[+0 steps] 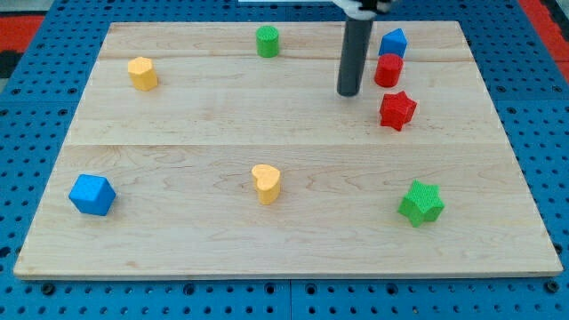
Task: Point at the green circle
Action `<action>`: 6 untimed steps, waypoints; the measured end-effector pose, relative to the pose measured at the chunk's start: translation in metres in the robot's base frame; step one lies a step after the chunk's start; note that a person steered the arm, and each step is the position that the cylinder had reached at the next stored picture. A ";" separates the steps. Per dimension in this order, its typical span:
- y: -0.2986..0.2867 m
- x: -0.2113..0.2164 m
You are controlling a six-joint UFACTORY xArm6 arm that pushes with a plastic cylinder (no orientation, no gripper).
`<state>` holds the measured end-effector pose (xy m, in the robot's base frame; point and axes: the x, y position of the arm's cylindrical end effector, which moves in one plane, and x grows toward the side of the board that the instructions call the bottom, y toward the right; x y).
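The green circle (268,41), a short green cylinder, stands near the top edge of the wooden board, a little left of centre. My tip (348,92) rests on the board to the right of and below the green circle, well apart from it. The dark rod rises from the tip to the view's top. The tip is just left of the red cylinder (388,70) and up-left of the red star (397,110), touching neither.
A blue block (393,42) sits above the red cylinder. A yellow block (142,73) is at upper left, a blue block (92,195) at lower left, a yellow heart (266,183) at lower centre, a green star (420,203) at lower right. The board (178,124) lies on blue pegboard.
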<state>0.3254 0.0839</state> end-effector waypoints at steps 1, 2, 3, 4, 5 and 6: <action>-0.008 -0.046; -0.022 -0.084; -0.031 -0.121; -0.090 -0.132; -0.114 -0.116; -0.110 -0.072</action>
